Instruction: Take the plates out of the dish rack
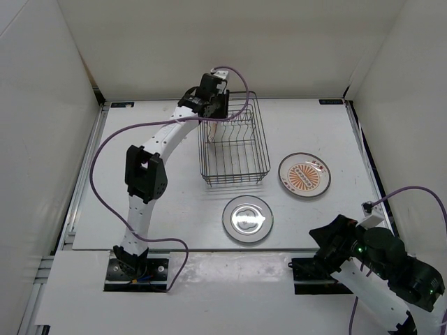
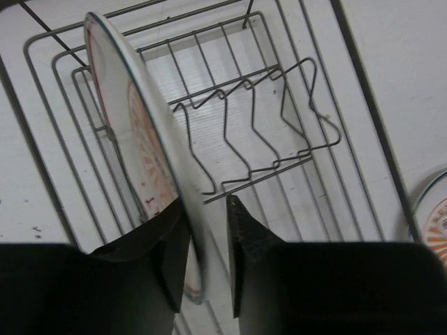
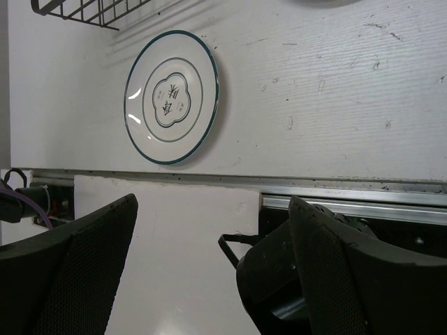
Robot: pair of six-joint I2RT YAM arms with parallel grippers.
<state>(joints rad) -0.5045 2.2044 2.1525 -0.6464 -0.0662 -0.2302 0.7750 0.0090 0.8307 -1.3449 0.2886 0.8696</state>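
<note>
Right gripper [image 3: 213, 202]: my nearest tool, folded back low over the near edge of the table [image 1: 154, 195] on the right side; its two fingers stand wide apart with nothing between them.
Flower plate [image 1: 247, 218]: lies flat on the table just past the near edge, towards the middle, face up, with a dark rim and a grey flower motif in the centre; it is well apart from my right gripper.
Orange plate [image 1: 304, 174]: lies flat, face up, farther back and to the right of the flower plate, just beside the right side of the rack without touching it.
Rack [image 1: 235, 178]: a dark wire basket sitting lengthwise near the middle of the table, behind the flower plate; its bent divider prongs [image 2: 258, 132] stand bare.
Last plate [image 2: 133, 118]: still in the rack, at the far left end, standing on edge and tilted, pinkish-white with a dark rim.
Left gripper [image 2: 204, 202]: my arm reaches out over the rack's far left corner; the fingers [image 2: 244, 244] straddle the upper rim of that plate, one on each face. The rim is blurred there, so I cannot tell whether they are clamped on it.
</note>
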